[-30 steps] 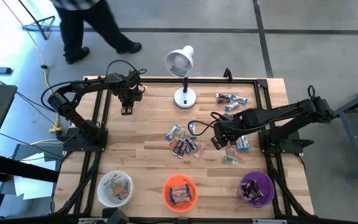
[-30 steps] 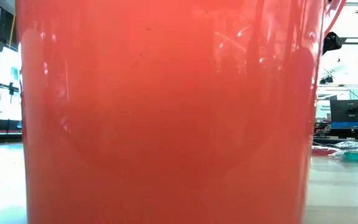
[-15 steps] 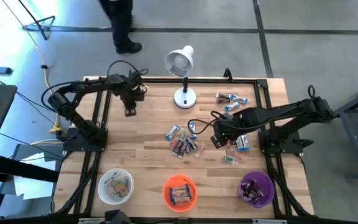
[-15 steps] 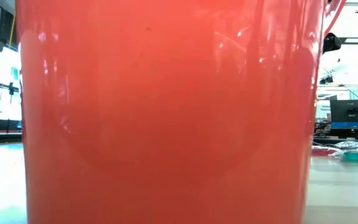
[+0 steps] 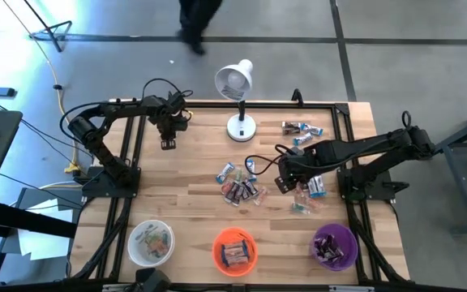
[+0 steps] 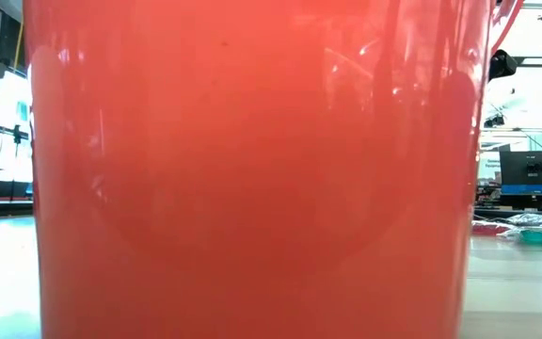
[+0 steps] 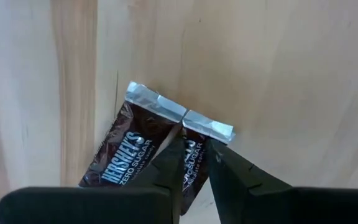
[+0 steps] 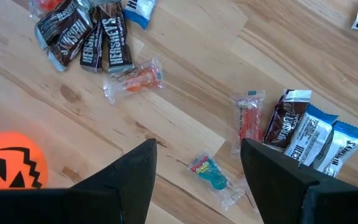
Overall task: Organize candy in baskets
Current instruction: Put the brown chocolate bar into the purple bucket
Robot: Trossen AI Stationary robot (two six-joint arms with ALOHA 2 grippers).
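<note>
My left gripper (image 5: 167, 143) points down over the table's far left part, shut on a brown candy (image 7: 191, 163). A second brown candy (image 7: 120, 152) lies right beside it. My right gripper (image 5: 285, 183) hangs open over loose candy (image 8: 211, 174) right of the middle, touching nothing. A heap of blue and brown candy (image 5: 240, 185) lies mid-table, with more at the far right (image 5: 302, 130). The white (image 5: 151, 243), orange (image 5: 234, 250) and purple (image 5: 335, 246) baskets stand along the near edge, each holding candy. My left gripper pinches the brown candy between its two fingers (image 7: 169, 165), a little below its silver crimped end (image 7: 209, 127). The fingers come from above, pointing down. Whether the candy rests on the wood or hangs just above it, I cannot tell.
A white desk lamp (image 5: 237, 89) stands at the far edge's middle. The orange basket's wall (image 6: 252, 169) fills the low view. A person (image 5: 194, 24) walks on the floor beyond the far edge. Bare wood lies between my left gripper and the white basket.
Both grippers have kept their places. The person beyond the far edge has walked toward the right.
</note>
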